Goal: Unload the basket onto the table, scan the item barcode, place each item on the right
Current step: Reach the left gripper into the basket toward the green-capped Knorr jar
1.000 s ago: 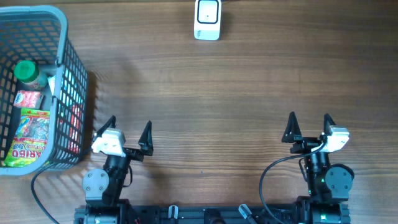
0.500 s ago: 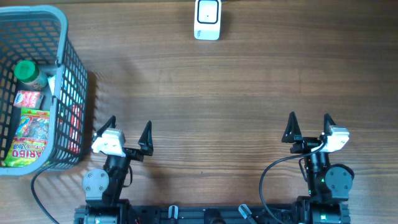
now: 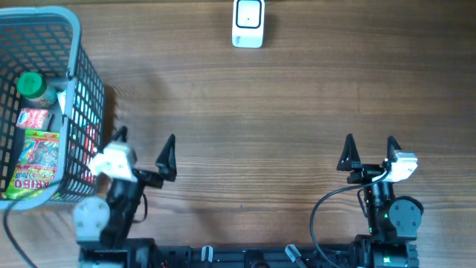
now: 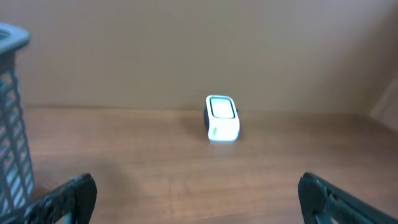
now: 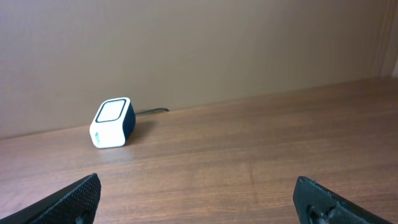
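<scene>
Items to be scanned, candy bag (image 3: pixel 33 167) and green-capped bottle (image 3: pixel 31 84), kept in basket (image 3: pixel 88 104), far left. Left jaws spread wide just beside basket wall, judged readied for pick. Right jaws wide, empty, parked near right. Scanner (image 3: pixel 248 22) stood far centre on surface (image 3: pixel 297 97).

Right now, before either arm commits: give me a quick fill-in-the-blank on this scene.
1. The left claw and the right claw both stand ___.
2. The basket sits on the robot's ___ side.
3. The bottle inside it has a ___ cap.
4. The scanner is touched by ___ claw.

Missing words: open; left; green; neither.
</scene>
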Action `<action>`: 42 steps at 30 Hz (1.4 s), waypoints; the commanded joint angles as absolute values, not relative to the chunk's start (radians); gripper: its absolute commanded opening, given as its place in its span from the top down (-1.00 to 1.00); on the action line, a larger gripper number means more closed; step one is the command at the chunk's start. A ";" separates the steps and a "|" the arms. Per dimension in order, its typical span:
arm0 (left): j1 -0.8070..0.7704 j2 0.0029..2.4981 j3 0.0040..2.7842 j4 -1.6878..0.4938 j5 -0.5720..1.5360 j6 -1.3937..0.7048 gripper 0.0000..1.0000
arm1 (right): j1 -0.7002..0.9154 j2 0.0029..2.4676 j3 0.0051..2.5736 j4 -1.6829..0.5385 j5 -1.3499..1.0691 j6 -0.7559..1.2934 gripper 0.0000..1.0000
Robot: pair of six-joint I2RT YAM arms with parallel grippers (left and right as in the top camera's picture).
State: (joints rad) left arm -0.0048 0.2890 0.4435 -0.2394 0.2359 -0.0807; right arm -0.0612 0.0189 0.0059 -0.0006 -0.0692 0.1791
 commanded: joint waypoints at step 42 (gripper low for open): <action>0.561 2.060 1.597 -0.408 -0.094 -0.156 -1.00 | -0.057 0.014 0.005 0.001 -0.052 0.186 -0.99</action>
State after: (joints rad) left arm 0.5640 2.0300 1.5917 -0.4217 -0.1234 -0.1764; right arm -0.0612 0.0204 0.0059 -0.0010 -0.0662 0.1791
